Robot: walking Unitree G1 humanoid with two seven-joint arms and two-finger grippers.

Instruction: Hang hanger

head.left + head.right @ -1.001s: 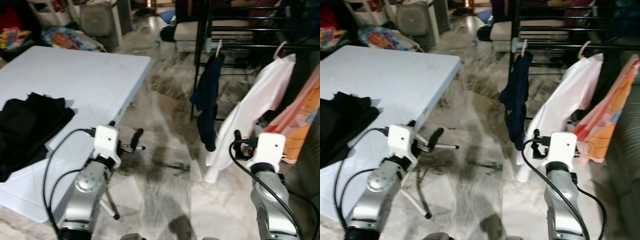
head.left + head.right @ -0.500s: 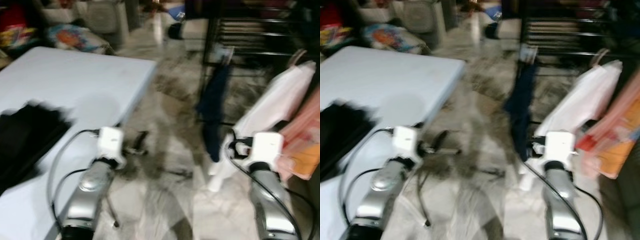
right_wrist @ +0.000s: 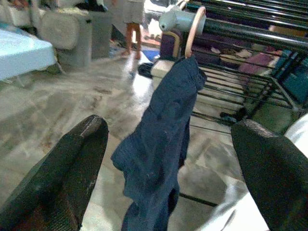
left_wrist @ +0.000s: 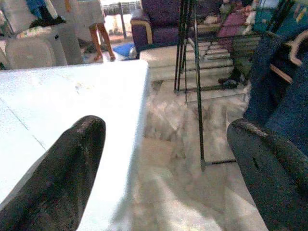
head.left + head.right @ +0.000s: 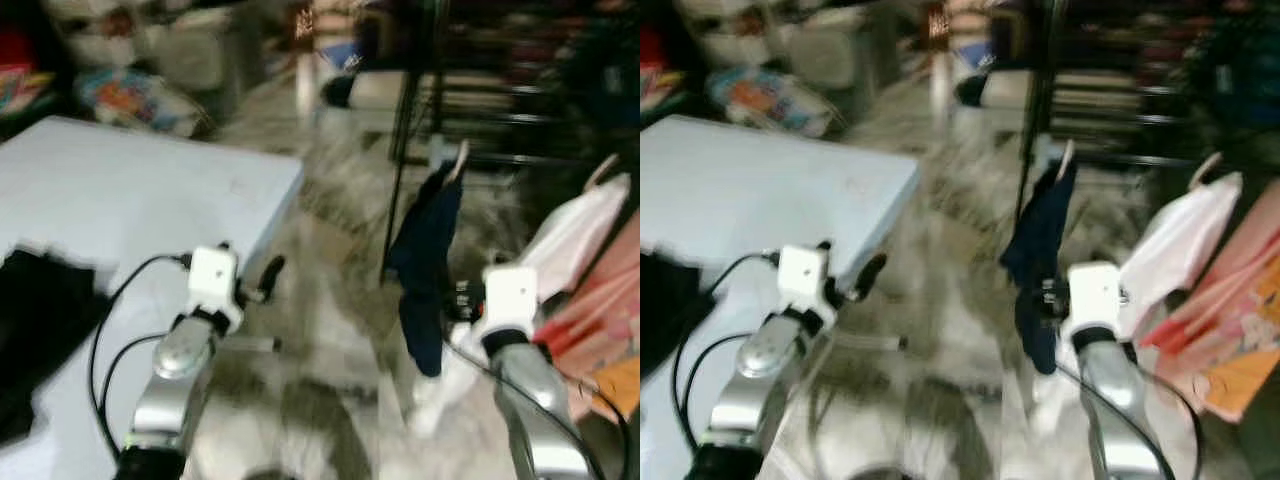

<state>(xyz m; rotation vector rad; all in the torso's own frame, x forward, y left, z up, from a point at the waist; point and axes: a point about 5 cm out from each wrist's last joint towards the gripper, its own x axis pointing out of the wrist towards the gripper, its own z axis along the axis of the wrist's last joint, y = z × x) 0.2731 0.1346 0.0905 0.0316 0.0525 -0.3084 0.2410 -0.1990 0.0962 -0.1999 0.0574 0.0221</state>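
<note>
Right wrist view: navy garment (image 3: 161,144) on hanger (image 3: 192,29).

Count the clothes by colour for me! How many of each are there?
Navy, hanging on the rack: 1
White, hanging: 1
Orange-pink, hanging: 1
Black, lying on the table: 1
Total: 4
</note>
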